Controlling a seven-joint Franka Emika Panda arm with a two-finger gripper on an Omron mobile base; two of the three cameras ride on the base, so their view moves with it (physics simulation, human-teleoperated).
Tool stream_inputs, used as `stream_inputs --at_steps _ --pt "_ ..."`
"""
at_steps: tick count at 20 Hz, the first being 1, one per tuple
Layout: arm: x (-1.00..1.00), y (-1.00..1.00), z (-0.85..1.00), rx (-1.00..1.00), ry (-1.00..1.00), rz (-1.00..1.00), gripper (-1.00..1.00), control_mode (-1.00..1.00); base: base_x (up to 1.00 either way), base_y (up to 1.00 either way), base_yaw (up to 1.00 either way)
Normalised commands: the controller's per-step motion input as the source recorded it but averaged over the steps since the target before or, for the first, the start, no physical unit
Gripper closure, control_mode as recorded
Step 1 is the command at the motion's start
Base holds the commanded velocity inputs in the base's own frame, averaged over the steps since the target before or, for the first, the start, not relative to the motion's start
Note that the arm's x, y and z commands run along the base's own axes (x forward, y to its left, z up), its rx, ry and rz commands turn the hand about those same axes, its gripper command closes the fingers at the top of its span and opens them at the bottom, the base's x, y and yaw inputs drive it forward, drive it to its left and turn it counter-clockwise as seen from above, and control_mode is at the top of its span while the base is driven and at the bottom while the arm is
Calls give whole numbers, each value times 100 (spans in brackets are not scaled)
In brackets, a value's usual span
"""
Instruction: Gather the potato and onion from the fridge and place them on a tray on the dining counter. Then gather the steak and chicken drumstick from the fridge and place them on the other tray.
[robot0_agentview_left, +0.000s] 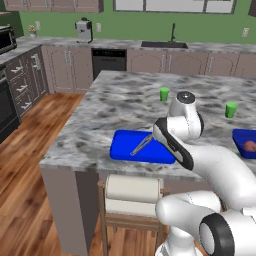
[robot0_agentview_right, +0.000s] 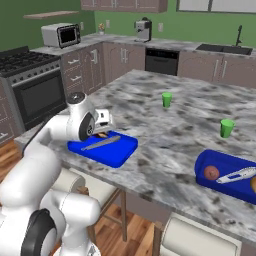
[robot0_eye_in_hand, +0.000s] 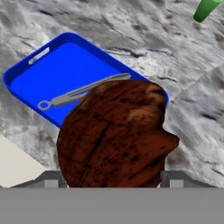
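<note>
My gripper (robot0_eye_in_hand: 113, 177) is shut on the steak (robot0_eye_in_hand: 113, 135), a dark reddish-brown chunk with a pale spot that bulges between the two fingertips. It hangs over the near right corner of a blue tray (robot0_eye_in_hand: 65, 65) bearing a thin silver utensil (robot0_eye_in_hand: 83, 92). That tray (robot0_agentview_right: 117, 152) lies at the dining counter's (robot0_agentview_right: 165, 130) near edge, with my hand (robot0_agentview_right: 102, 120) low over its back side. The other blue tray (robot0_agentview_right: 220, 162) further right holds a round reddish-brown vegetable (robot0_agentview_right: 211, 172) and a utensil; potato or onion, I cannot tell. The fridge and the chicken drumstick are out of view.
Two green cups (robot0_agentview_right: 167, 99) (robot0_agentview_right: 227, 128) stand on the marbled top beyond the trays. Pale-cushioned stools (robot0_agentview_left: 132, 195) sit under the counter's near edge. Wall cabinets, a sink (robot0_agentview_left: 164, 44) and a stove (robot0_agentview_right: 30, 85) line the far side.
</note>
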Motion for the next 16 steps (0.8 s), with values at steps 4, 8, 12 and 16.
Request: stream_inputs --at_steps 4,8,12,16 --pt "20 -11 -38 0 -1 0 100 -100 0 0 0" --pt "1 -13 -42 0 0 0 100 -100 0 0 0" --pt "1 -5 -39 0 0 0 100 -100 0 0 0" --pt "8 -2 -32 0 -2 0 100 -100 0 0 0"
